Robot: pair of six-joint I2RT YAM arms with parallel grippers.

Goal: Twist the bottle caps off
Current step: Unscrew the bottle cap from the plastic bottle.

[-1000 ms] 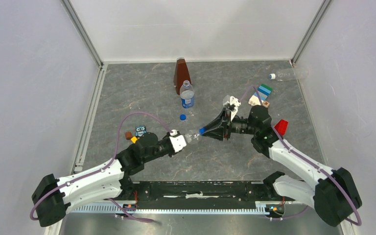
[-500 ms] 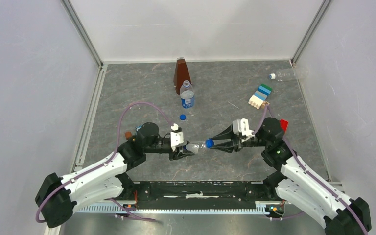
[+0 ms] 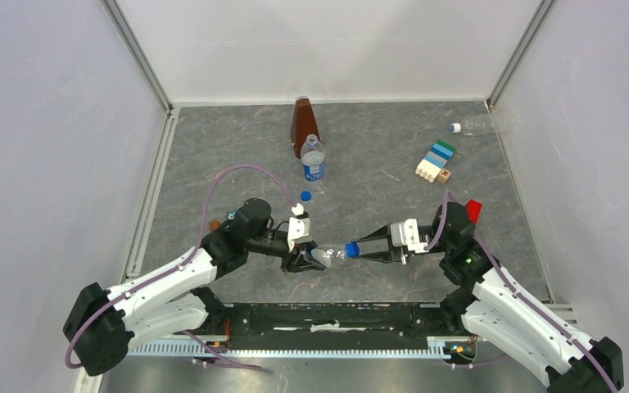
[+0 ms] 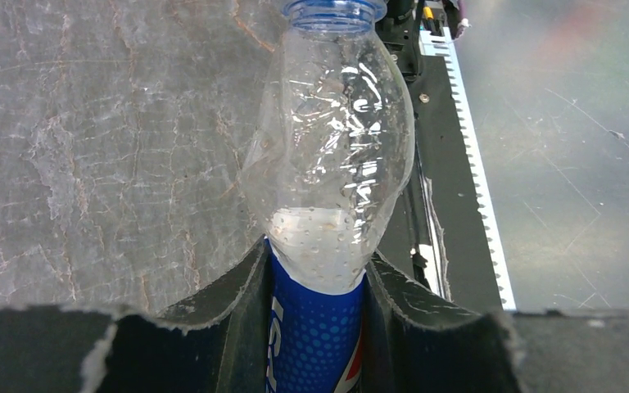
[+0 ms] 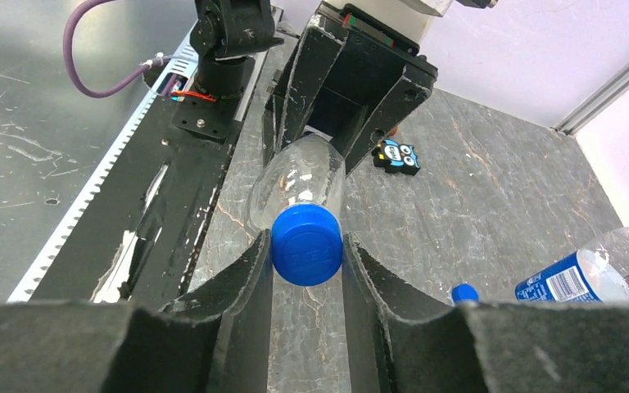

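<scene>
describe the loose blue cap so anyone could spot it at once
Find the tall brown pyramid-shaped object at the far middle of the table; an upright blue-labelled bottle stands just in front of it. The loose blue cap lies alone on the grey table nearer than that bottle, whereas the other blue cap is on a bottle held in mid-air.

Bottom centre of the left wrist view: the bottle (image 4: pixel 332 147) has a blue label (image 4: pixel 315 344) with cut-off white letters, unreadable. Lower right, right wrist view: a barcode (image 5: pixel 569 282) on another bottle (image 5: pixel 622 258).
</scene>
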